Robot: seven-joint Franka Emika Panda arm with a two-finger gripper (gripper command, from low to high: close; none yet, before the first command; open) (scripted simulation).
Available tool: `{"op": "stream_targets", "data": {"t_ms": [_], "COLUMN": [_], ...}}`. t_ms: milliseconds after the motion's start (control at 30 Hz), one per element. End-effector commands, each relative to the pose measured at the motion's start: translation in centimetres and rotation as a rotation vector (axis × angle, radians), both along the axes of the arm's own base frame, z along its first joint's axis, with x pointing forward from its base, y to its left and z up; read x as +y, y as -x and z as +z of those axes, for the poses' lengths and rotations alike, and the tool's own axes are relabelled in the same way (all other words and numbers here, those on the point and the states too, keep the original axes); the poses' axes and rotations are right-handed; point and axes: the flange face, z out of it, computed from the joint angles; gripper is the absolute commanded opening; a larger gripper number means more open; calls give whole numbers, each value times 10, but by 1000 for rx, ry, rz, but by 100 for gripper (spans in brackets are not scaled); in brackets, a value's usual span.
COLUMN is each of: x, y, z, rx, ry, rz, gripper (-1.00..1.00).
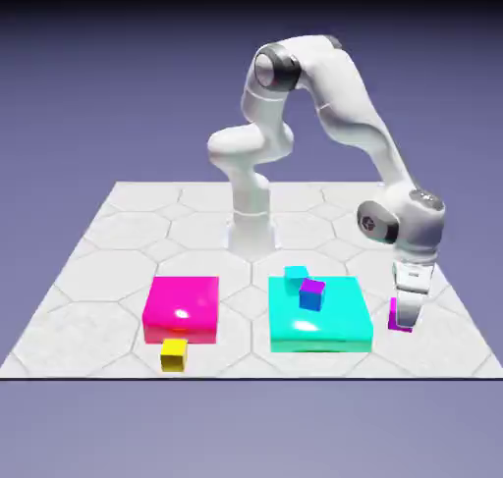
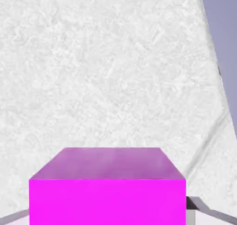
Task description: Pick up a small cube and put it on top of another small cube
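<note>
A small magenta cube [image 1: 394, 320] sits at the table's surface on the exterior view's right, beside the big cyan block. My gripper [image 1: 405, 316] points straight down and is shut on it. In the hand view the magenta cube [image 2: 107, 187] fills the bottom middle, with a grey fingertip [image 2: 195, 204] showing at its right side. A small cyan cube [image 1: 295, 276] and a small purple-and-blue cube [image 1: 311, 293] rest on top of the big cyan block [image 1: 334, 331]. A small yellow cube [image 1: 174, 354] lies on the table in front of the big pink block [image 1: 183, 309].
The two big flat blocks stand side by side near the table's front edge. The table's right edge [image 2: 217, 76] runs close to the held cube in the hand view. The robot's base [image 1: 251, 233] stands behind the blocks.
</note>
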Motion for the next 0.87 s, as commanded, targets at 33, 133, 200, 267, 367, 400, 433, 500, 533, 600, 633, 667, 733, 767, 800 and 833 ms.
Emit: {"op": "stream_targets", "data": {"t_ms": [33, 133, 200, 267, 367, 400, 433, 500, 533, 600, 633, 667, 733, 767, 800, 833], "x": [-23, -56, -78, -100, -131, -141, -151, -163, -163, -163, -163, -163, -164, -164, -163, -163], "y": [2, 9, 16, 24, 40, 45, 51, 59, 59, 58, 58, 59, 61, 61, 59, 58], "z": [18, 43, 57, 71, 88, 93, 98, 103, 103, 74, 60, 46, 33, 33, 47, 61], "rx": [-5, -9, -9, -9, -5, -3, -1, 2, 2, 2, 2, 2, 2, 2, 2, 2], "ry": [7, 12, 12, 10, 2, -2, -6, -12, -12, -12, -12, -12, -12, -12, -12, -12], "rz": [-62, -156, -220, -283, -379, -410, -442, -480, -480, -480, -480, -480, -480, -480, -480, -480], "gripper": [-100, -100, -100, -100, -100, -100, -100, -100, -100, -100, -100, -100, 100, 100, 100, 100]}}
